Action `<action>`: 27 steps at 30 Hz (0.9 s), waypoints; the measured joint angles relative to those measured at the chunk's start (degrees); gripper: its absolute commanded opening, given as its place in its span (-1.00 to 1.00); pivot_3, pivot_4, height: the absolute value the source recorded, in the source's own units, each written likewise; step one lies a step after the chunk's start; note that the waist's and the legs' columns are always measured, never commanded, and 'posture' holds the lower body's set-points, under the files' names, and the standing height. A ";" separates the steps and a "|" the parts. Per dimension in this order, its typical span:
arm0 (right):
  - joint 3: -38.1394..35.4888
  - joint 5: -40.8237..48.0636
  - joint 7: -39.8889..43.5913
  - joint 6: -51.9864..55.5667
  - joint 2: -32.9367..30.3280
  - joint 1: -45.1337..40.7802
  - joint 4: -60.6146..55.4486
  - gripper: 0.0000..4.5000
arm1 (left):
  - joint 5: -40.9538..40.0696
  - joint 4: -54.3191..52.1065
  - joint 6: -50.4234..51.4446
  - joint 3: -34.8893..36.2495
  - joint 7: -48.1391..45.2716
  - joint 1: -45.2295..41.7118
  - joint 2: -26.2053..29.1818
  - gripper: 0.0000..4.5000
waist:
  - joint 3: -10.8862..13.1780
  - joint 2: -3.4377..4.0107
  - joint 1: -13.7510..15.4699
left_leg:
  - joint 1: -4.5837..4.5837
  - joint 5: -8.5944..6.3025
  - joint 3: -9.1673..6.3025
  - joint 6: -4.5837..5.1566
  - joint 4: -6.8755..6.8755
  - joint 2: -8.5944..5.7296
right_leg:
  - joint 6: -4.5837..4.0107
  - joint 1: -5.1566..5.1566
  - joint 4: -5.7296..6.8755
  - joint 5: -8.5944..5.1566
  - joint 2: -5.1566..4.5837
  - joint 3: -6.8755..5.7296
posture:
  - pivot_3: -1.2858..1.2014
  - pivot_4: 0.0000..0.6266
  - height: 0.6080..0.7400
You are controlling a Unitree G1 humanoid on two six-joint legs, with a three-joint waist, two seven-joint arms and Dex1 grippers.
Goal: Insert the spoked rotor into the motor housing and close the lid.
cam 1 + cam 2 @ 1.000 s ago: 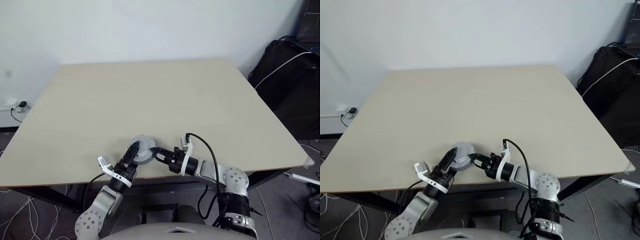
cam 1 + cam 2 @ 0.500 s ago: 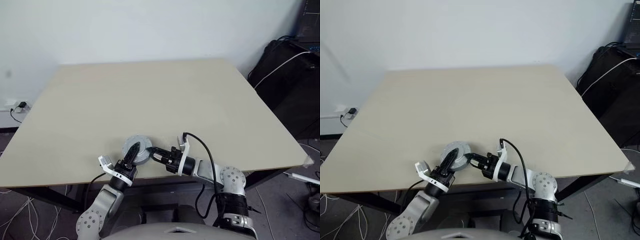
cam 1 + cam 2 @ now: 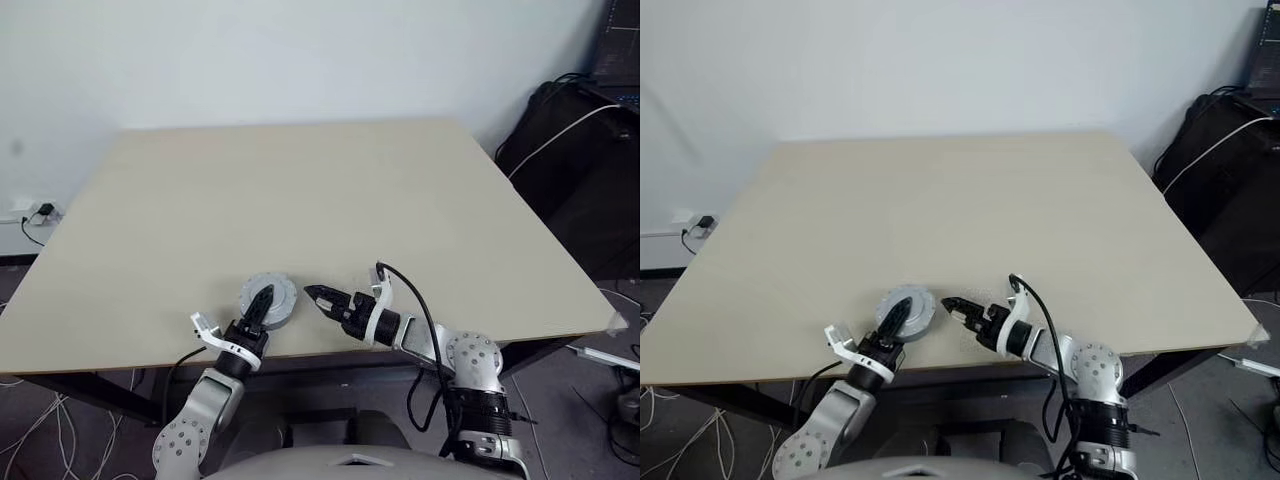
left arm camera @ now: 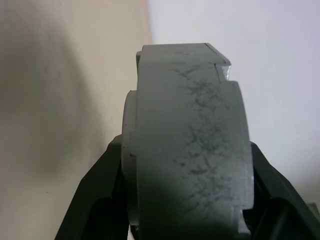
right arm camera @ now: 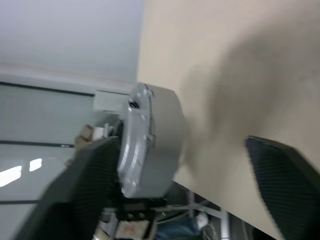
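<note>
The left gripper (image 3: 264, 301) has its jaws clamped on the rim of the grey round motor housing (image 3: 269, 299), one black finger across its top. The housing sits low and left of centre in the frame, near the tabletop's (image 3: 300, 200) front edge, its flat face up. Just right of it, the right gripper (image 3: 316, 296) points leftward at it, jaws spread, holding nothing.

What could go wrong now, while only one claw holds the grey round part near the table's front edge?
1. The left claw alone grips the motor housing by its edge; it could tilt or slip.
2. It sits close to the table front edge, so a drop might go to the floor.
3. The open right claw is close and could bump it.
</note>
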 measured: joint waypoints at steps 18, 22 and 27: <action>24.08 -55.47 8.95 -61.61 -10.24 11.11 -3.08 1.00 | 8.99 20.10 -7.76 11.87 8.78 -27.42 0.22 -0.05 | -0.10 -0.52 1.37 | 0.02 0.36 0.13 -0.21 0.38 -0.01 | 0.56 0.08 -0.02 0.49 0.16 0.03 | 0.03 -1.00 1.00; 23.85 -58.39 9.51 -66.50 -9.55 11.61 0.09 1.00 | 11.61 27.43 -8.64 15.01 8.12 -34.50 0.71 -0.05 | -0.11 -0.73 1.50 | 0.02 0.44 0.15 -0.24 0.39 -0.02 | 0.29 0.10 -0.03 0.66 0.16 0.09 | 0.03 -1.00 1.00; 23.27 -59.39 9.55 -67.79 -7.94 12.19 0.81 1.00 | 16.67 39.90 -9.87 18.08 6.39 -44.10 2.22 -0.05 | -0.09 -0.83 1.55 | 0.02 0.56 0.13 -0.32 0.37 -0.01 | 0.32 0.12 -0.01 0.76 0.23 0.12 | 0.03 -1.00 1.00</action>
